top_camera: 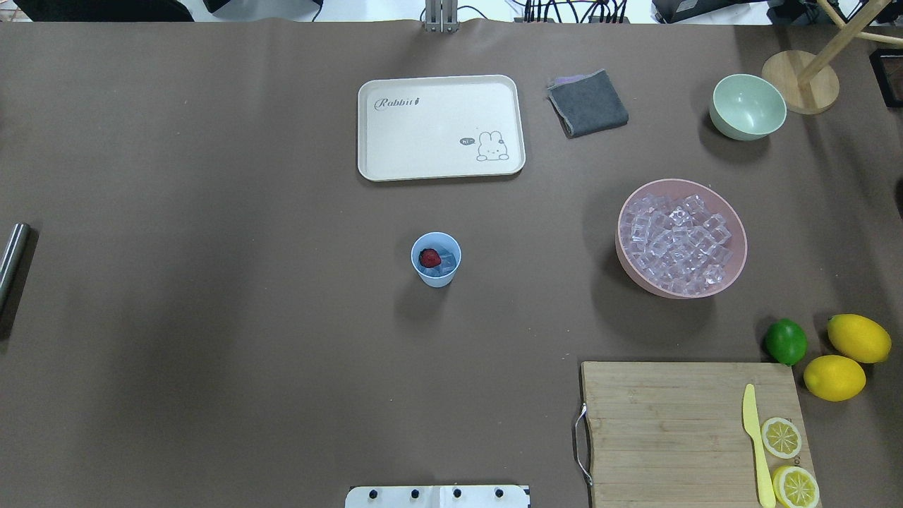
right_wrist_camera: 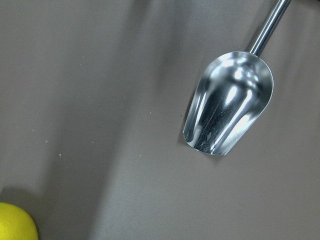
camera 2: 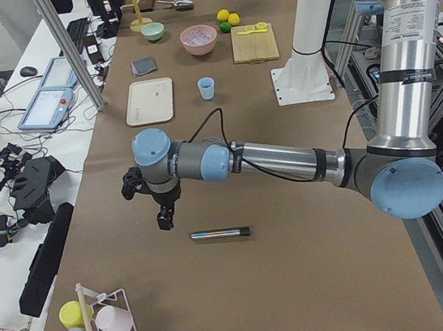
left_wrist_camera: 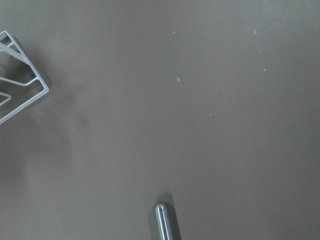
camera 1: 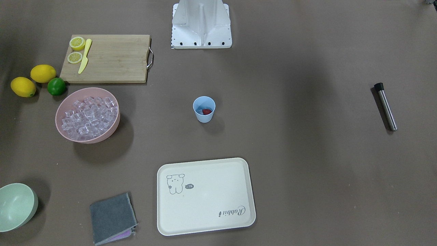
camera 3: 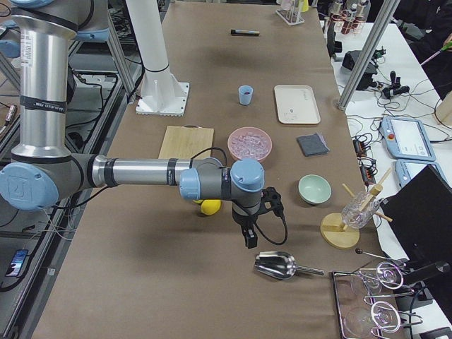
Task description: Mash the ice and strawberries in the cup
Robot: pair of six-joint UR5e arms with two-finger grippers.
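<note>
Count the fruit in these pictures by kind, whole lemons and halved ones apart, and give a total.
Whole lemons: 2
Lemon halves: 2
Lime: 1
Strawberry: 1
Total: 6

One fixed camera looks down on the table (top_camera: 211, 317) from behind the robot (top_camera: 437, 497); another faces it from across, so both share the cup (top_camera: 436, 259) and tray (top_camera: 423, 134), turned about. Two side cameras look along the table from opposite ends, farther off. Each wrist camera looks close down: left over a rod (left_wrist_camera: 167, 222), right over a scoop (right_wrist_camera: 230, 102).
</note>
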